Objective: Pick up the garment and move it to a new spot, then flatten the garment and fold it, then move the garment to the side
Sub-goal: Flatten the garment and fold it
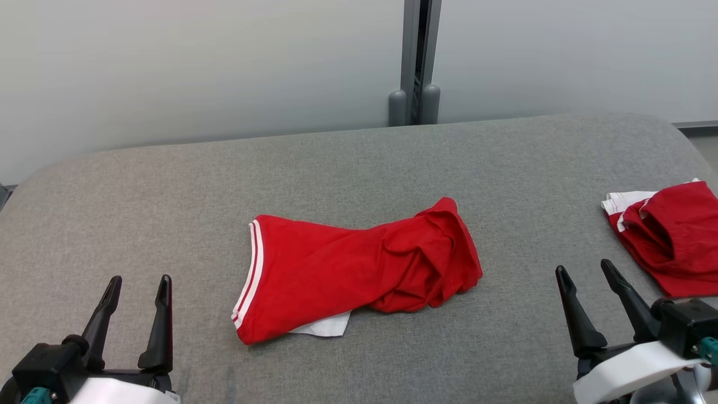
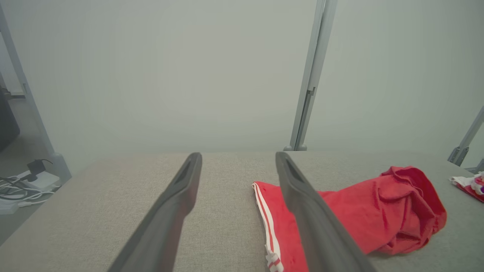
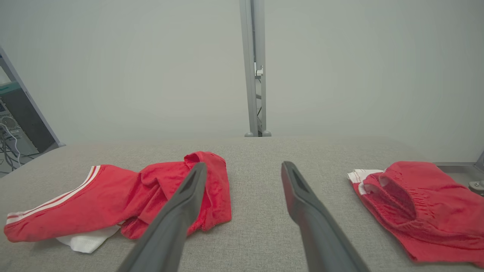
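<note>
A crumpled red garment (image 1: 353, 266) with two white stripes along its left hem and a white patch under its near edge lies in the middle of the grey padded table (image 1: 359, 163). It also shows in the left wrist view as the garment (image 2: 378, 211) and in the right wrist view as the garment (image 3: 124, 196). My left gripper (image 1: 139, 292) hovers open at the near left, apart from the cloth. At the near right my right gripper (image 1: 586, 275) stands open too, nothing between its fingers.
A second red garment (image 1: 670, 235) with white trim lies at the table's right edge, close beyond my right gripper. A grey post (image 1: 416, 62) stands behind the table against a pale wall. Cables (image 2: 19, 189) lie on the floor to the left.
</note>
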Tool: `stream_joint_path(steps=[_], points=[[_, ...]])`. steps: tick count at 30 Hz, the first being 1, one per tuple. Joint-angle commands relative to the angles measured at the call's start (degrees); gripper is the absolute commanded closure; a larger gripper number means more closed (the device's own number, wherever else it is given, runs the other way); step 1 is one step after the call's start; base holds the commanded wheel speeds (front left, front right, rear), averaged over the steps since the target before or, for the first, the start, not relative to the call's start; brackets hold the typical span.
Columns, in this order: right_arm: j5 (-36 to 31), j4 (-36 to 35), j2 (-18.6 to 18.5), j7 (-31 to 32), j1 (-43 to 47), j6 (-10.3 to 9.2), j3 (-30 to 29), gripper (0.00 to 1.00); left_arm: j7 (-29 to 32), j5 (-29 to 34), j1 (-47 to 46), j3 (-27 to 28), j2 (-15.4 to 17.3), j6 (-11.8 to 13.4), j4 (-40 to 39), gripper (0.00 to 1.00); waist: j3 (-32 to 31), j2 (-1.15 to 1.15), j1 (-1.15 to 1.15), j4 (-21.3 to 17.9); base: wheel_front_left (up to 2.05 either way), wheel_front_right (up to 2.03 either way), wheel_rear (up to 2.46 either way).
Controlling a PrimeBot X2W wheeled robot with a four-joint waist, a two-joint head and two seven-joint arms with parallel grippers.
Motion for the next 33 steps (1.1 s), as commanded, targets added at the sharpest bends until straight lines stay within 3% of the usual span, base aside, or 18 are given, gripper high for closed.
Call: stream_joint_path(steps=[1, 10, 23, 24, 25, 26, 27, 33], points=[[0.08, 0.30, -0.25, 0.17, -1.31, -0.02, 0.29, 0.00, -0.14, 0.39, -1.24, 0.08, 0.34, 0.01, -0.30, 0.00, 0.99, 0.00, 0.00, 0.52, 0.00, 0.00, 0.00], [0.31, 5.25, -2.70, 1.09, -9.37, -0.02, 4.22, 0.00, -1.55, 0.76, -6.74, -0.75, -0.55, -2.08, -0.10, 0.00, 9.09, 0.00, 0.00, 4.84, 0.00, 0.00, 0.00], [0.91, 20.39, -7.20, 1.60, -21.79, -0.02, 6.76, 0.00, -4.61, 1.32, -15.86, 0.28, -3.33, -7.50, 5.02, 0.00, 17.38, 0.00, 0.00, 10.75, 0.00, 0.00, 0.00], [0.92, 21.47, -7.42, 1.58, -22.49, -0.02, 6.73, 0.51, -4.66, 1.52, -16.36, 0.48, -3.57, -7.83, 5.35, 0.00, 17.65, 0.00, 0.00, 10.96, 0.00, 0.00, 0.00], [1.02, 22.30, -7.57, 1.38, -23.05, -0.02, 6.67, 0.60, -4.78, 1.68, -16.78, 0.81, -3.83, -8.17, 5.73, 0.00, 17.82, 0.00, 0.00, 11.13, 0.00, 0.00, 0.00], [0.86, 23.03, -7.72, 0.91, -23.73, -0.02, 6.41, 0.85, -4.84, 1.83, -17.14, 1.10, -4.08, -8.65, 6.04, 0.00, 18.00, 0.00, 0.00, 11.25, 0.00, 0.00, 0.00], [0.79, 23.56, -7.82, 0.60, -24.21, -0.02, 6.10, 1.00, -4.90, 2.11, -17.49, 1.31, -4.38, -8.93, 6.31, 0.00, 18.12, 0.00, 0.00, 11.34, 0.00, 0.00, 0.00], [0.57, 22.11, -8.30, -1.97, -26.42, -0.02, 5.11, 1.00, -4.97, 4.03, -18.14, 3.65, -6.18, -10.48, 6.75, 0.00, 17.82, 0.00, 0.00, 10.99, 0.00, 0.00, 0.00]])
